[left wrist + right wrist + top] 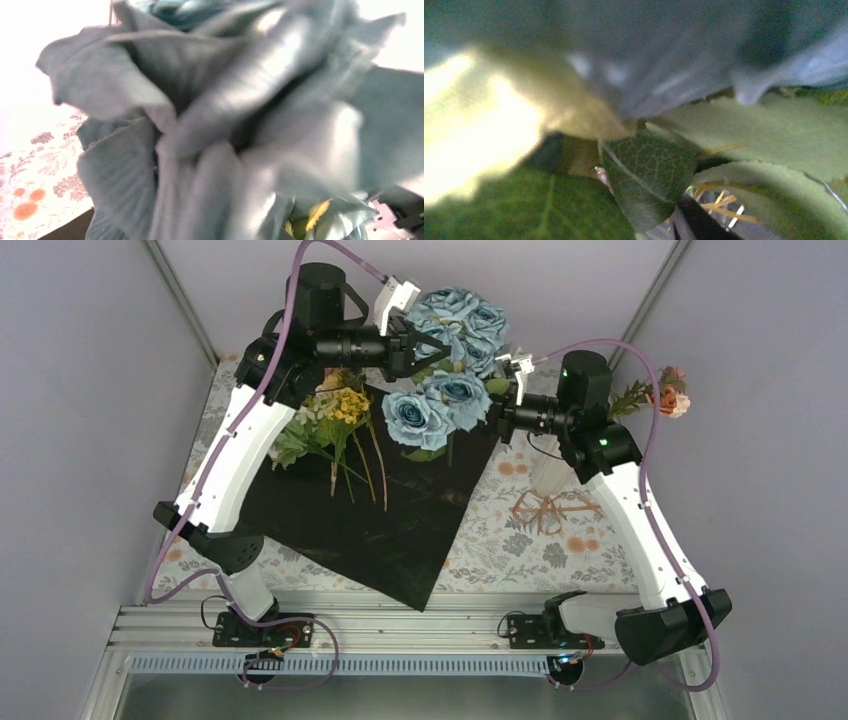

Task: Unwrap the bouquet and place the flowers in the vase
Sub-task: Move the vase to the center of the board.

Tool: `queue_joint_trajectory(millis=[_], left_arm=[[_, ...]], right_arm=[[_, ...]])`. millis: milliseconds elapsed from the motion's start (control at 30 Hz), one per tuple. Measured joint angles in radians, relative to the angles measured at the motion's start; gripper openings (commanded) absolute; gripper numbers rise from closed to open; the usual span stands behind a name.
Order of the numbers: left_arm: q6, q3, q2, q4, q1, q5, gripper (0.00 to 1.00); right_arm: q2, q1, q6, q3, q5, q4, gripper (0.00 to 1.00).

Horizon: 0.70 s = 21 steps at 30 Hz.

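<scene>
Two arms meet over the far edge of the surface (520, 540). There the left fingers (416, 348) are closed on the stem of the blue roses (455, 395), held up above the far corner of the black sheet (380, 520). Beside them the right fingers (498, 405) push in among the same bunch's leaves; I cannot tell whether they grip. More of the bunch, the yellow flowers (345, 405), lies on the sheet's far left part. Under the right arm, the vase (548, 475) stands near the right edge.

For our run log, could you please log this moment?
left claw: holds blue roses | right claw: at roses, grip unclear | vase: right of black sheet
</scene>
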Motion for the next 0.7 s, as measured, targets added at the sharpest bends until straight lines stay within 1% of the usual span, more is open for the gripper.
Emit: queue_joint_trajectory(millis=[33, 67, 133, 167, 233, 333, 400, 467, 533, 600, 667, 700], left_arm=[[0.001, 0.017, 0.003, -0.006, 0.001, -0.002, 0.44], [0.002, 0.031, 0.005, -0.010, 0.002, -0.004, 0.52], [-0.010, 0.047, 0.000, -0.012, 0.004, -0.016, 0.69], [-0.018, 0.048, -0.009, -0.012, 0.006, -0.028, 0.76], [-0.020, 0.047, -0.028, -0.013, 0.008, -0.061, 0.84], [-0.042, 0.002, -0.107, -0.008, 0.010, -0.175, 0.92], [-0.045, -0.072, -0.198, 0.005, 0.010, -0.260, 0.95], [-0.051, -0.168, -0.305, 0.029, 0.010, -0.335, 0.97], [-0.063, -0.313, -0.441, 0.083, 0.012, -0.409, 0.98], [-0.076, -0.427, -0.547, 0.128, 0.012, -0.458, 1.00], [-0.095, -0.549, -0.644, 0.172, 0.012, -0.509, 0.99], [-0.099, -0.586, -0.673, 0.183, 0.012, -0.525, 0.97]], right_arm=[[0.001, 0.002, 0.010, 0.000, -0.003, 0.013, 0.17], [0.001, 0.003, 0.019, -0.001, -0.006, 0.029, 0.13], [0.000, 0.005, 0.051, -0.002, -0.006, 0.065, 0.10], [-0.001, 0.006, 0.067, -0.003, -0.008, 0.083, 0.09], [-0.003, 0.008, 0.095, -0.004, -0.009, 0.111, 0.08], [-0.006, 0.008, 0.155, -0.004, -0.008, 0.159, 0.06], [-0.009, 0.009, 0.202, -0.004, -0.003, 0.186, 0.06], [-0.010, 0.009, 0.245, -0.003, 0.008, 0.209, 0.06], [-0.010, 0.009, 0.300, -0.003, 0.027, 0.240, 0.06], [-0.010, 0.009, 0.349, -0.003, 0.043, 0.269, 0.06], [-0.010, 0.010, 0.394, 0.000, 0.060, 0.293, 0.06], [-0.008, 0.010, 0.410, 0.005, 0.068, 0.299, 0.06]])
